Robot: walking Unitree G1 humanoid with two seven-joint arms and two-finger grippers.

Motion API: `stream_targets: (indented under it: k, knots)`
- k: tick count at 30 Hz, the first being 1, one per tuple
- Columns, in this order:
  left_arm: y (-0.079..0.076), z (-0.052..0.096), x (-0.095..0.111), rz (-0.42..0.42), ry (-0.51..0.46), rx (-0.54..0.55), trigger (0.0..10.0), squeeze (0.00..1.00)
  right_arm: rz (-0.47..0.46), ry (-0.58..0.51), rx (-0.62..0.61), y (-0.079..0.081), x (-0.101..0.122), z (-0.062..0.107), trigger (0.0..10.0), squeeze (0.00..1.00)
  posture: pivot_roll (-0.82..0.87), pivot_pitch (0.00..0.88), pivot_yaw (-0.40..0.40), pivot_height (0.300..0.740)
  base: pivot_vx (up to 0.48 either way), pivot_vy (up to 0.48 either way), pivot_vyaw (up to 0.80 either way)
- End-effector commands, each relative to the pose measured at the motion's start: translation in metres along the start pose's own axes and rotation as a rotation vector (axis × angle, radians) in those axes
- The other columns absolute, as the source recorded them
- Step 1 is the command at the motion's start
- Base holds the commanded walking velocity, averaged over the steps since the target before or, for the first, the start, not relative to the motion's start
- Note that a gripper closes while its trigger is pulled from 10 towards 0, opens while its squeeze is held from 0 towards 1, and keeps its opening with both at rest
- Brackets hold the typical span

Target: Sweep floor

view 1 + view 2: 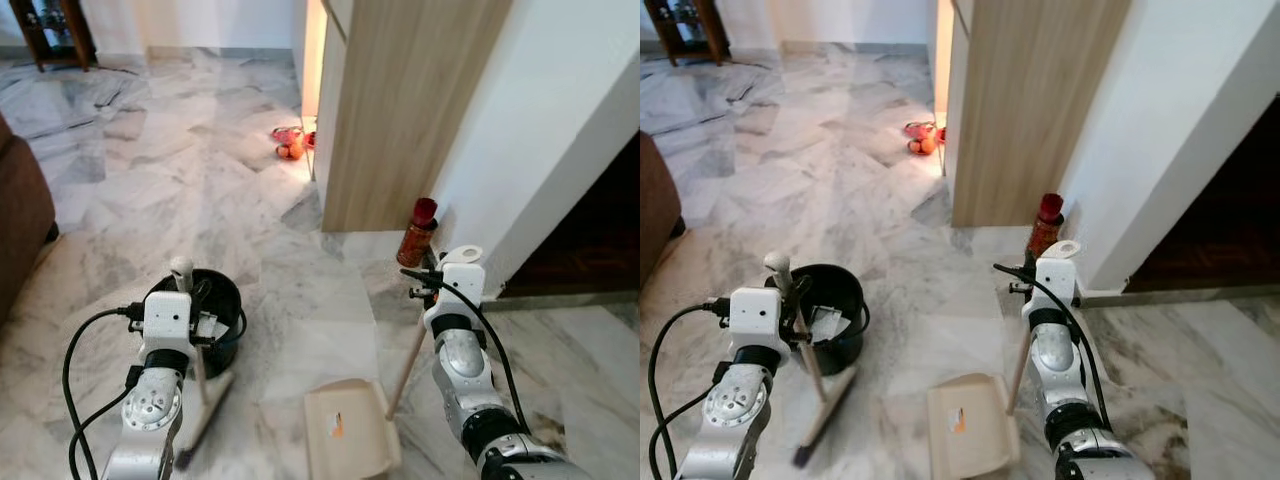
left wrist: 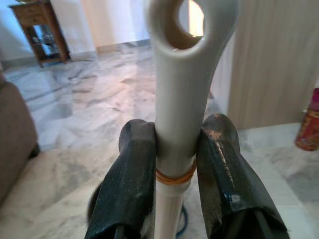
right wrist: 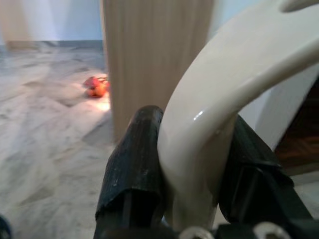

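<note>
Broom [image 2: 182, 99] and dustpan [image 1: 345, 432] carry no readable writing or labels.

Even indoor daylight fills the room, a warm glow spilling through the doorway gap [image 1: 312, 80] onto the glossy marble floor [image 1: 180, 170], while both wrist views blur their backgrounds.

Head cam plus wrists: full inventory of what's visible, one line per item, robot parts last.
broom: 1, cream handle, upright before the bucket, in the left gripper
dustpan: 1, cream, pan on the floor between the arms, handle in the right gripper
bucket: 1, black, floor, behind the broom
canister: 1, red, floor, by the white wall
small items: red-orange cluster, floor beside the wood panel; kind unclear
cabinet: 1, dark wood, far left
left gripper: black, shut on broom
right gripper: black, shut on dustpan
</note>
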State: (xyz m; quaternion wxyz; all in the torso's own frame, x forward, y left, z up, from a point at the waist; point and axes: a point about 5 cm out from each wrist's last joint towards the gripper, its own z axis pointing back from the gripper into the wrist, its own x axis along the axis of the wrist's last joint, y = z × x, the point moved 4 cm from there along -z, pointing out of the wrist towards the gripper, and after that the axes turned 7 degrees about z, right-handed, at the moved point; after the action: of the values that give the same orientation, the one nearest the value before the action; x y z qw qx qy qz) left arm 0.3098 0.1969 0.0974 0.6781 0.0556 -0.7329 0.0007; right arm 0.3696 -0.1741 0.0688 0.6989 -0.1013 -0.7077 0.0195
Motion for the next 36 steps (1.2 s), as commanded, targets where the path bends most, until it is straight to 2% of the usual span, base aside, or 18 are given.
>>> stream_targets:
  k: [1, 36]
  knots:
    - [0.0005, -0.0022, 0.0054, -0.005, -0.022, 0.004, 10.0, 0.0, 0.007, -0.013, -0.001, -0.0014, 0.0049, -0.0034, 10.0, 0.0, 0.05, 0.044, -0.086, 0.74, 0.0, 0.0, -0.8]
    - [-0.0016, -0.004, 0.0063, 0.004, -0.028, -0.002, 10.0, 0.0, 0.01, -0.015, -0.001, -0.0016, 0.0062, -0.0045, 10.0, 0.0, 0.05, 0.038, -0.084, 0.74, 0.0, 0.0, -0.8]
